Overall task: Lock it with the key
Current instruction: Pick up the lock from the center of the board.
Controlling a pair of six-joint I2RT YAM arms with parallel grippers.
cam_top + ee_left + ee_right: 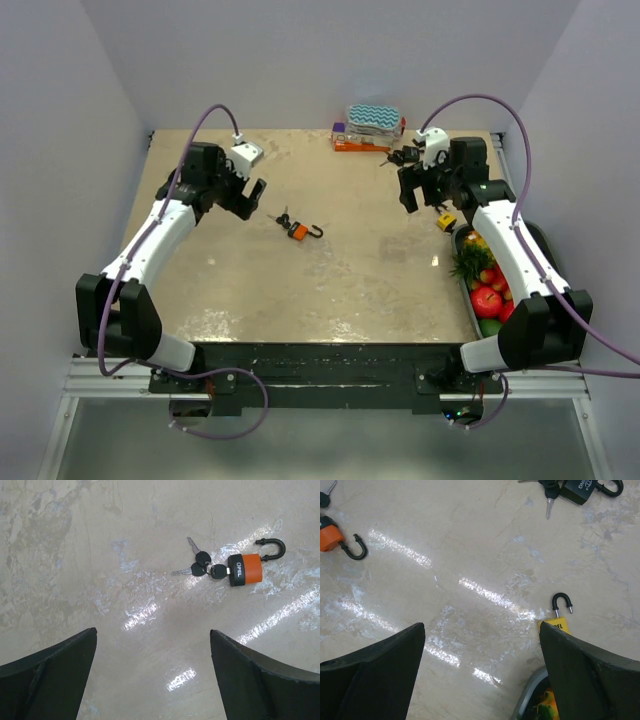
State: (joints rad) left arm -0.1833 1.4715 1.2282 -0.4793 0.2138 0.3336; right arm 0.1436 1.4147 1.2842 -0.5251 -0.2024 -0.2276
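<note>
Your left gripper (153,630) hung nearest, jaws released and holding nothing, aimed at the orange padlock (245,570) lying mid-table with its shackle (272,547) standing open and the key bunch (202,567) touching its base, so you could likely reach either. Your right gripper (482,625) was likewise spread, empty, hovering well apart, probably free to steady the body.

An orange padlock (245,570), shackle open, lies beside its keys (200,565) beyond the wide-open left claw (152,672).
</note>
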